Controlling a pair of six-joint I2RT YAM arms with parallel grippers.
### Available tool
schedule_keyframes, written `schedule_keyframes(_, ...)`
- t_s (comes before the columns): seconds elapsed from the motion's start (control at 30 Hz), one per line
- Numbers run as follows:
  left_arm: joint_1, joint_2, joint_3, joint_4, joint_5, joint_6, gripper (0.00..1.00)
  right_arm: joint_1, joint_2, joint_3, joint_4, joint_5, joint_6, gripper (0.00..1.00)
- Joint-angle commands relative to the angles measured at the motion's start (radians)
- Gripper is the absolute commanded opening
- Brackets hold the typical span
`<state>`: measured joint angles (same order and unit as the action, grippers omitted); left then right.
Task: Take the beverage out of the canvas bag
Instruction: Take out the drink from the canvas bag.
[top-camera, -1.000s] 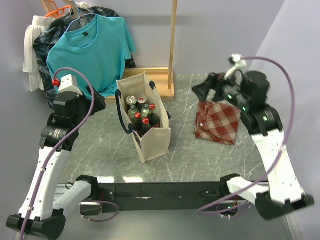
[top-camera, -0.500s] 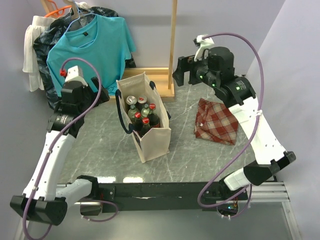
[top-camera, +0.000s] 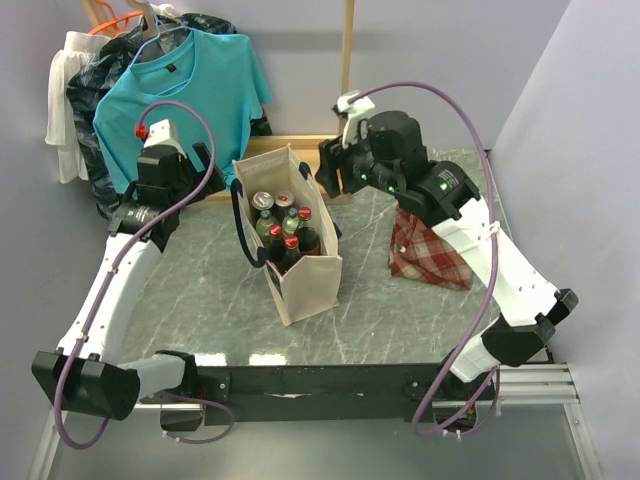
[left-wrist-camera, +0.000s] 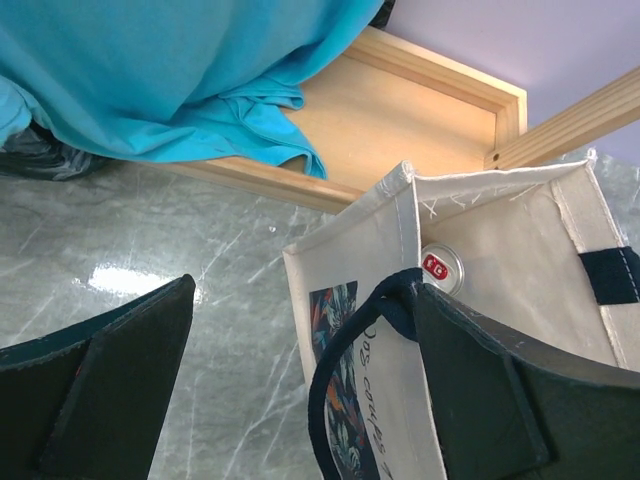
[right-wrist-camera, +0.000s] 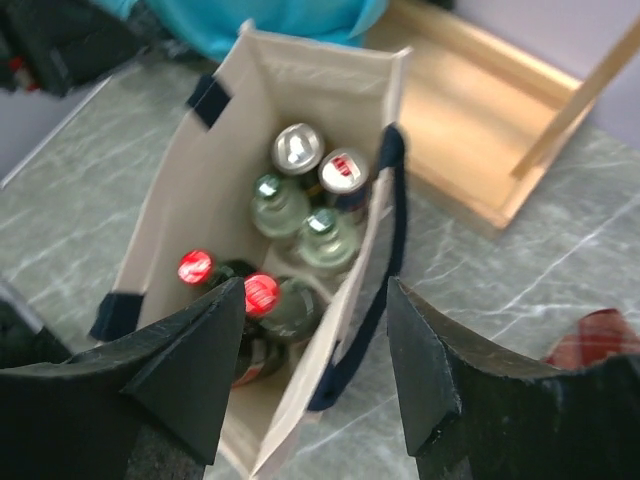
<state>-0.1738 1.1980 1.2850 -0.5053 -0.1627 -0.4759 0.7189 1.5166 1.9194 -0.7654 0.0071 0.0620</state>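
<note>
Right gripper (right-wrist-camera: 315, 292) hangs just right of the open mouth of the canvas bag (top-camera: 305, 285), fingers parted partway and holding nothing. Left gripper (left-wrist-camera: 305, 290) sits at the bag's left edge in the top view, spread wide and empty, a navy handle (left-wrist-camera: 390, 293) just beside one finger. The bag stands upright mid-frame on the table (top-camera: 200, 300). Inside it, red-capped bottles (right-wrist-camera: 262, 292) fill the near end, silver-capped green bottles (right-wrist-camera: 322, 222) the middle and two cans (right-wrist-camera: 299, 147) the far end. A plaid bag (top-camera: 435, 245) lies right of centre; a teal shirt (top-camera: 190, 100) hangs upper left.
</note>
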Motion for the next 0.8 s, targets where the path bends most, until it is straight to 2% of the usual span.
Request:
schedule_keyframes(0.0, -0.001, -0.063, -0.006, 0.024, 0.014, 0.040, 0.96, 0.060, -0.029, 0.052, -0.066, 0.043, 0.016, 0.65)
schedule_keyframes(0.17, -0.001, -0.077, 0.019, 0.008, 0.022, 0.065, 0.96, 0.122, -0.006, 0.032, -0.109, 0.123, 0.079, 0.75)
schedule_keyframes(0.3, -0.001, -0.075, 0.042, -0.006, 0.029, 0.074, 0.96, 0.143, -0.019, -0.045, -0.075, 0.133, 0.104, 0.76)
schedule_keyframes(0.77, -0.001, -0.071, 0.022, 0.007, 0.071, 0.043, 0.96, 0.188, 0.033, -0.105, -0.071, 0.113, 0.125, 0.76)
